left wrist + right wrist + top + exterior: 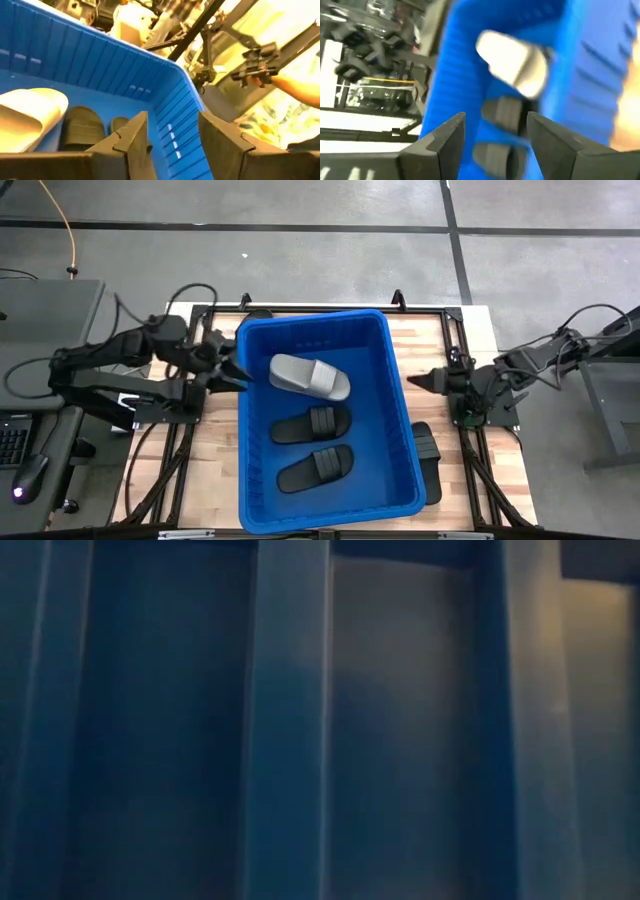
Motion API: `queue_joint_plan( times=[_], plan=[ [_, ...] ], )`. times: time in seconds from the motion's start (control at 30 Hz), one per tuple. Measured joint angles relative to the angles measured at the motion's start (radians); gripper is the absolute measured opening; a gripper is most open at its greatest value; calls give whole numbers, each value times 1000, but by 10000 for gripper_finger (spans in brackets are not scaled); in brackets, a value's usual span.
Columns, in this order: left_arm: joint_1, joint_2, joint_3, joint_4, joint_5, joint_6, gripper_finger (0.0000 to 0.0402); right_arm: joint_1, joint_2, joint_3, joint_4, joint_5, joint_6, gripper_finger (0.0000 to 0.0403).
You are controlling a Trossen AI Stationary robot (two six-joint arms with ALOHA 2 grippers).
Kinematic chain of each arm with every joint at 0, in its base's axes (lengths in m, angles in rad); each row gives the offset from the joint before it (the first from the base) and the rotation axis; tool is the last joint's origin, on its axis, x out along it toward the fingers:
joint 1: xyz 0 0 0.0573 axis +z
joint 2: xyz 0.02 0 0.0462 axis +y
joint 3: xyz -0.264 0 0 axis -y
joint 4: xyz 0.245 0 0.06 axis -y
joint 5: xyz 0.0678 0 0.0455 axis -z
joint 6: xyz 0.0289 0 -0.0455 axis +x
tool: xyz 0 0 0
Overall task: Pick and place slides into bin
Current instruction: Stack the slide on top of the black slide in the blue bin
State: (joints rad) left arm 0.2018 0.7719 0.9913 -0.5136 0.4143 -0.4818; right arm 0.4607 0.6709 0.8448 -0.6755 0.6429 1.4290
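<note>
High view: three slides lie in the bin, both grippers' jaws spread, empty, beside its rim.

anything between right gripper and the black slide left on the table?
High view: nothing. The right gripper, open, hangs beside the bin; bare wood runs from there to the black slide against the bin's outer wall.

High view: overhead, straight down on table.
Low view: table height, pressed against bin wall.
Left wrist view: across bin's left rim, inward.
Right wrist view: faces bin.
Shared: bin interior.
</note>
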Motion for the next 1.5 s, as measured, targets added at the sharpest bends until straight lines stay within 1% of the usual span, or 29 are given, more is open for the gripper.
queue_joint_plan(
  times=[0.07,0.13,0.23,0.4,0.53,0.67,0.73,0.8,0.9,1.0,1.1,1.17,1.23,1.33,1.37,1.5],
  plan=[
    [19,-49,-22,2,-7,-23,161,8,-63,-70,-1,-58,82,200],
    [29,-82,-31,-6,-21,-27,161,24,-129,-121,-2,-98,123,200],
    [28,-112,-31,-3,-27,-38,161,44,-217,-172,-11,-98,160,202],
    [27,-129,-31,-5,-23,-48,161,65,-325,-192,-114,-106,168,200],
    [27,-128,-31,-14,-23,-50,161,66,-384,-192,-254,-160,195,202],
    [27,-114,-31,-12,-58,-66,161,66,-393,-192,-331,-162,211,200],
    [27,-105,-31,-13,-93,-76,161,66,-391,-192,-347,-165,168,200],
    [27,-98,-31,-13,-153,-91,161,66,-390,-192,-361,-192,125,200],
    [27,-85,-30,-11,-255,-143,161,66,-390,-192,-360,-200,77,202],
    [27,-69,-30,-7,-325,-184,161,66,-390,-192,-380,-226,62,198],
    [27,-53,-30,4,-374,-238,161,66,-390,-192,-416,-239,84,191],
    [27,-43,-30,22,-381,-256,161,66,-389,-192,-406,-269,27,186],
    [27,-39,-30,42,-372,-234,161,66,-389,-191,-411,-304,-16,180],
    [27,-39,-30,67,-360,-234,161,66,-390,-190,-433,-405,-83,174],
    [27,-39,-30,73,-359,-238,161,66,-390,-190,-427,-440,-100,172],
    [27,-39,-30,77,-369,-259,161,66,-376,-190,-431,-511,-128,174]
  ],
)
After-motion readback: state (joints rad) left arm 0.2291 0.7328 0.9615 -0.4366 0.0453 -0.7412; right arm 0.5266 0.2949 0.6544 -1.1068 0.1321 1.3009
